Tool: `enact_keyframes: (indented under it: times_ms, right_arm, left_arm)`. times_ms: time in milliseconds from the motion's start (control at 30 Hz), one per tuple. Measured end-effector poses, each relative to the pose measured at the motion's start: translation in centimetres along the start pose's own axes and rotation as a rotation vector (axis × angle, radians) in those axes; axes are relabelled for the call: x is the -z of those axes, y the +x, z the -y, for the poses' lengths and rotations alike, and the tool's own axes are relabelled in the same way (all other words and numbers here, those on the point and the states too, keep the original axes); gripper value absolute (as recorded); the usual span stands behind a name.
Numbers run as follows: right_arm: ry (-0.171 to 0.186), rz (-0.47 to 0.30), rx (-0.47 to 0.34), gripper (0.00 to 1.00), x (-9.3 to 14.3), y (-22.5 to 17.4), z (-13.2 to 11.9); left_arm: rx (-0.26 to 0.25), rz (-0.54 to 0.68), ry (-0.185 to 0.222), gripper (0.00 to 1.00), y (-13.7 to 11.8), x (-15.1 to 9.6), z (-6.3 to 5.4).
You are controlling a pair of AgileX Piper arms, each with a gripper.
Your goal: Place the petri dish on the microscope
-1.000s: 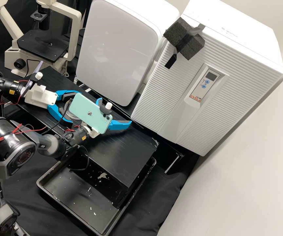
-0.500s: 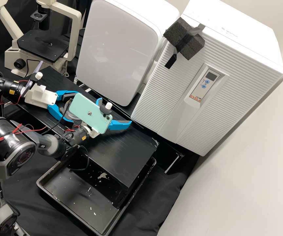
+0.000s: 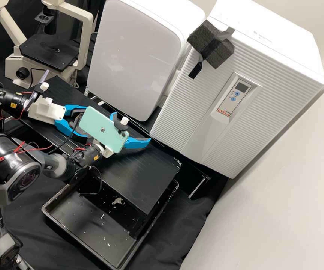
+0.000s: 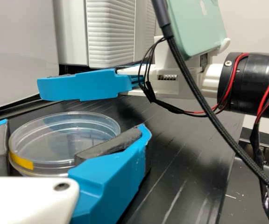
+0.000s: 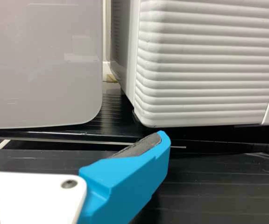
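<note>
The petri dish (image 4: 55, 140) lies between the grey-padded jaws of the left gripper (image 3: 70, 128), its round wall against the pads (image 4: 107, 145) on both sides, and we read those jaws as closed on it. We see in the left wrist view that it is clear, roughly level, and marked with a yellow strip (image 4: 21, 160) on its side. We cannot tell whether it touches the table (image 3: 147, 168) or is held just above it.

Taking the high view from near to far, with 12 o'clock at its top, we first meet a black tray (image 3: 55, 227) with pale flecks in it, near 7 o'clock from the middle. Past it, the right gripper (image 3: 131, 128) stands over the table with its jaws spread wide and nothing between them; a mint-green phone (image 3: 104, 129) is mounted on that arm. From there we find the left gripper, with the dish, close by at 9 o'clock.

Farther off, a ribbed white unit (image 3: 192, 101) stands between 2 and 3 o'clock from the right gripper, and a smooth white cabinet (image 3: 135, 56) at 12. The microscope (image 3: 49, 52) is well apart from the dish, at about 11 o'clock from the left gripper, its flat black stage facing up.
</note>
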Motion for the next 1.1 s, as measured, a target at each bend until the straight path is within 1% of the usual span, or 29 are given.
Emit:
enact_keyframes:
  times_ms: [800,967,1100]
  right_arm:
    - [0.000,0.000,0.000,1.00,0.0,0.0,0.0]
    - [0.000,0.000,0.000,1.00,0.0,0.0,0.0]
    - [0.000,0.000,0.000,1.00,0.0,0.0,0.0]
  left_arm:
    - [0.000,-0.006,-0.009,0.00,-0.2,0.3,0.0]
    - [-0.002,-0.039,-0.011,0.00,-1.1,0.5,-0.5]
    - [-0.002,-0.085,-0.013,0.00,-2.2,0.8,-1.3]
